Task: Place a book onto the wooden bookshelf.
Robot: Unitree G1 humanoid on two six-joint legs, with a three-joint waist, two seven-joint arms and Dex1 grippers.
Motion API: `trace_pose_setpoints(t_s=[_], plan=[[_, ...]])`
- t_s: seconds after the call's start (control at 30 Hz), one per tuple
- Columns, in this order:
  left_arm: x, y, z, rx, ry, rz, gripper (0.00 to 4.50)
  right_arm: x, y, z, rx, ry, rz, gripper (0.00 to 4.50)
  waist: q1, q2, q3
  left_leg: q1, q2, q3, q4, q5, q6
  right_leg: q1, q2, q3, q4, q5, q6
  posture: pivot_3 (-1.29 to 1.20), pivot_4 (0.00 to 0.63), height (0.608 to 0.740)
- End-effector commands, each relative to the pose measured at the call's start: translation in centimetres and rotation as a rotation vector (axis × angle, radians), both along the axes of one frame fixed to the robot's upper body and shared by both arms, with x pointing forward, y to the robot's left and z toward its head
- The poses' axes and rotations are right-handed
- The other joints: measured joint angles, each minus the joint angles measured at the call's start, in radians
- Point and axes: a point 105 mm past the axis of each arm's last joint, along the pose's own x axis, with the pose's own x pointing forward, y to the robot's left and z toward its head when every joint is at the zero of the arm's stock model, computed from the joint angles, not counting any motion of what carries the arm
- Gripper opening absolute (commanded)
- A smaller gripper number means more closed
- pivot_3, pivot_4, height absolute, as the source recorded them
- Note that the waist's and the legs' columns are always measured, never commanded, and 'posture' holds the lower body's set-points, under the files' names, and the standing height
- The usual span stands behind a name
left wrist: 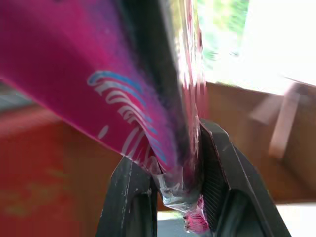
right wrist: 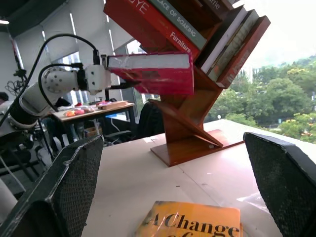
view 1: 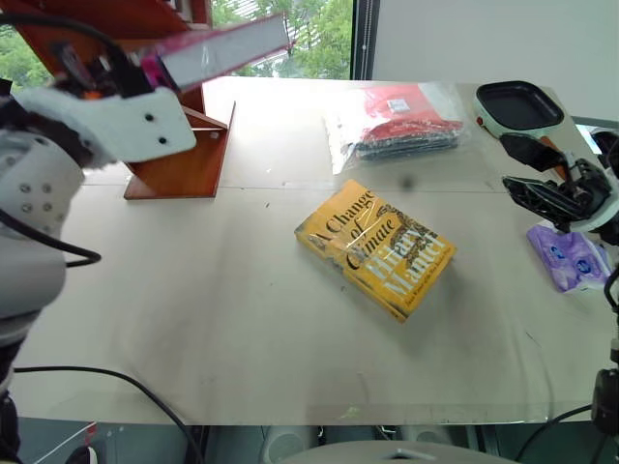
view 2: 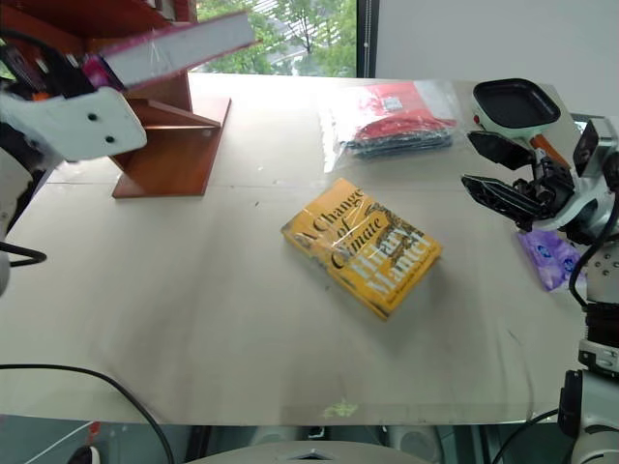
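My left gripper (view 1: 135, 70) is shut on one end of the magenta-pink book (view 1: 222, 48) and holds it up at the far left of the table, white page edges facing up. The book hangs just in front of the wooden bookshelf (view 1: 184, 164). In the right wrist view the book (right wrist: 153, 74) lies roughly level beside the bookshelf (right wrist: 192, 133) and its slanted boards. In the left wrist view the two black fingers (left wrist: 128, 197) clamp the pink cover (left wrist: 74, 74). My right gripper (view 2: 469, 159) stands open over the table's right side, with nothing between its fingers.
A yellow "A Change of Climate" book (view 1: 375, 249) lies mid-table. A clear plastic bag with red contents (view 1: 397, 121) sits behind it. A black pan (view 1: 519, 104) and a purple packet (view 1: 571, 256) are at the right edge. Several books (right wrist: 197, 29) lean on the shelf's upper boards.
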Motion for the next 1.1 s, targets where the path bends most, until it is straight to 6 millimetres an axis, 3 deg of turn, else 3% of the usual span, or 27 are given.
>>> trace_pose_setpoints(t_s=[0.03,0.27,0.47,0.57,0.73,0.97,1.1], plan=[[-1.5,-1.0,2.3,0.052,-0.112,0.005,0.59,-0.2,0.5,0.6,-0.003,-0.055,0.032,4.5,0.008,-0.002,0.0,-0.001,0.0,-0.001,0.0,0.0,0.0,0.0,0.0,0.0,0.0,0.0,0.0,0.0,0.15,0.74],[-1.9,1.6,3.0,0.11,-0.061,0.141,0.59,0.0,0.5,0.2,-0.011,-0.056,0.035,4.5,0.02,-0.002,0.0,-0.003,0.0,-0.001,0.001,0.0,0.0,-0.001,0.0,-0.001,0.0,0.0,0.0,0.0,0.15,0.74],[1.2,2.9,0.9,0.246,0.196,0.151,0.59,0.8,1.6,-0.2,0.008,-0.052,0.072,4.5,0.019,-0.002,0.0,-0.001,-0.001,-0.001,0.0,0.0,0.0,-0.002,0.0,0.0,0.001,0.0,0.0,0.0,0.15,0.74],[2.8,2.6,1.4,0.281,0.233,0.14,0.59,1.1,2.0,-0.2,-0.002,-0.064,0.09,4.5,0.021,-0.002,0.0,-0.001,-0.001,-0.001,0.001,0.0,0.0,-0.002,0.003,0.0,0.001,0.0,0.0,0.0,0.15,0.74],[4.6,2.5,4.0,0.341,0.284,0.189,0.59,1.6,1.7,0.5,-0.007,-0.086,0.085,4.5,0.019,-0.003,0.0,-0.005,-0.003,0.0,0.003,0.0,0.001,-0.006,0.004,-0.003,0.004,0.0,0.0,0.0,0.15,0.74],[5.0,3.6,5.9,0.388,0.359,0.286,0.59,2.2,1.5,0.9,-0.004,-0.094,0.043,4.5,0.003,-0.003,0.0,-0.009,-0.002,0.0,0.004,0.0,0.001,-0.008,0.004,-0.005,0.001,0.0,0.0,0.0,0.15,0.74],[5.0,4.1,5.9,0.41,0.42,0.328,0.59,2.3,1.5,1.2,0.016,-0.096,0.036,4.5,-0.002,-0.003,0.0,-0.013,-0.002,-0.001,0.009,0.0,0.001,-0.009,0.003,-0.007,0.0,0.0,0.0,0.0,0.15,0.74]])
